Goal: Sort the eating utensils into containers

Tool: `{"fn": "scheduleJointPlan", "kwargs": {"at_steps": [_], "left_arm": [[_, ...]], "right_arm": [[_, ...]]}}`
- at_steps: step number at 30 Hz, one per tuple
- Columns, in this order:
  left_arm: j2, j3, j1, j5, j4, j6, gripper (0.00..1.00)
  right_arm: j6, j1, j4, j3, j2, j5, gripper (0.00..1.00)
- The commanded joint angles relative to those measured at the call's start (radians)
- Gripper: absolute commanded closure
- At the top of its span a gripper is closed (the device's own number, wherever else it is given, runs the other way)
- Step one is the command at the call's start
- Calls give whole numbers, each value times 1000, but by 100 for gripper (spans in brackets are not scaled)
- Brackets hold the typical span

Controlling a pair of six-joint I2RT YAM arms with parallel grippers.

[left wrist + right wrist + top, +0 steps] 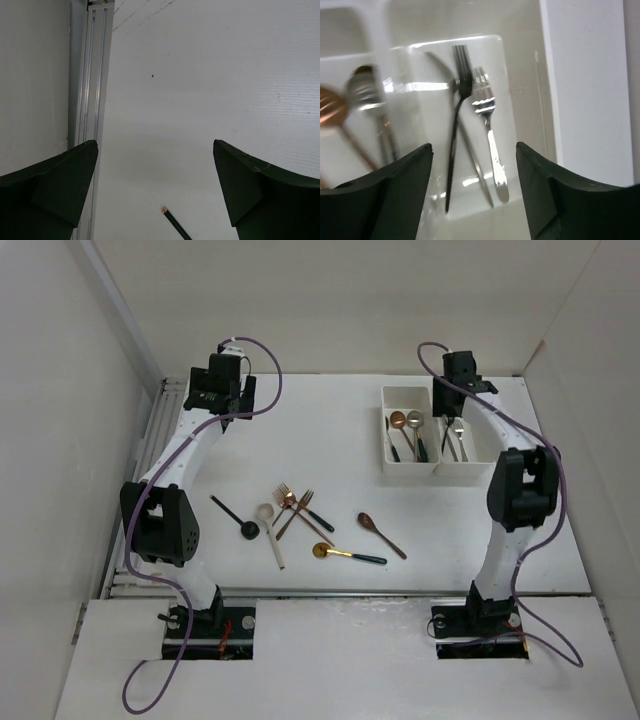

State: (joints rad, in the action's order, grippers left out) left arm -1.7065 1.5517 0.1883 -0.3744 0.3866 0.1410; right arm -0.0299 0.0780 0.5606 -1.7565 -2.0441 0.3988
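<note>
Two joined white containers [410,477] stand at the back right. The left one holds copper and silver spoons [405,425]; the right one holds forks [457,437]. My right gripper [455,390] hovers open over the right container [525,90], nothing between its fingers; below it lie a black fork [454,135] and a silver fork [491,135]. Loose on the table are a black spoon [236,518], a cream spoon [272,536], copper forks [296,506], a gold spoon [345,554] and a brown spoon [382,535]. My left gripper [215,400] is open and empty at the far left.
A metal rail [92,75] runs along the table's left edge beside the white wall. In the left wrist view my left gripper [155,145] stands over bare table, with the end of a dark handle [175,225] poking in below. White walls enclose the table.
</note>
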Motion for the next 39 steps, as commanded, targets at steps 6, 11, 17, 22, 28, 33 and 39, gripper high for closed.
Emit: {"fn": "scheduleJointPlan", "kwargs": {"at_steps": [6,11,17,22,28,33,39], "left_arm": [[45,10,-3,-8,-3,-11,0],[76,-13,-3,14,-12,-20,0],[108,-47,-3,54,-22,-29,0],[130,-56,-3,54,-31,-29,0],[168,-74,-3,36,-40,-20,0],[177,-84,-3,26,-40,-20,0],[177,-93,-3,26,-49,-20,0]], "right_arm": [[-36,345,-37,299,447,-77,0],[-175,566,56,523,492,-201,3],[-297,641,51,701,478,-319,11],[-343,641,64,752,391,-328,25],[-372,695,90,739,276,-337,44],[-384,704,99,704,226,-313,100],[-369,704,139,614,216,-154,100]]}}
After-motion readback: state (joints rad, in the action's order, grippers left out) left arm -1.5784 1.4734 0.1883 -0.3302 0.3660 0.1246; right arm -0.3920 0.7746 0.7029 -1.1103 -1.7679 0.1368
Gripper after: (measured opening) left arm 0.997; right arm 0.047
